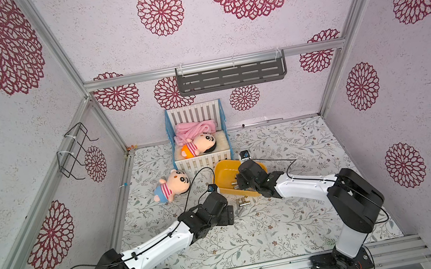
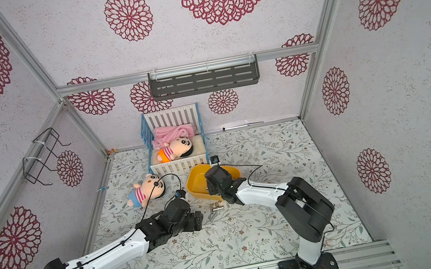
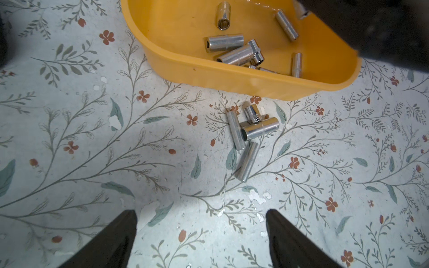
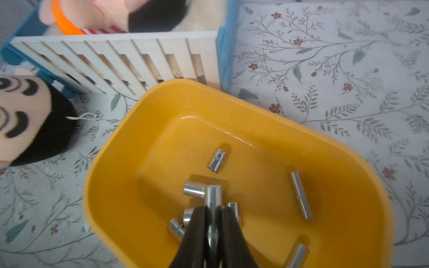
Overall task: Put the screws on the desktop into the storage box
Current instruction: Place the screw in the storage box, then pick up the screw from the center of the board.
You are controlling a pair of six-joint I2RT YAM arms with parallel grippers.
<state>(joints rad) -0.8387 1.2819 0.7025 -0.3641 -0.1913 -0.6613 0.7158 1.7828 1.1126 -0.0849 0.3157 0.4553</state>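
nearest the bases, the left gripper hovered low over the desktop, jaws wide apart and holding nothing; judged to be lined up for the next pick. just beyond it, four screws lay in a touching cluster on the desktop, just beside the near wall of the storage box. further on, the right gripper hung over the box interior, jaws clamped on one screw, presumably placed there for release among the loose screws on the box floor. beyond the box stood a toy crib, with a plush doll beside it. task judged partly complete.
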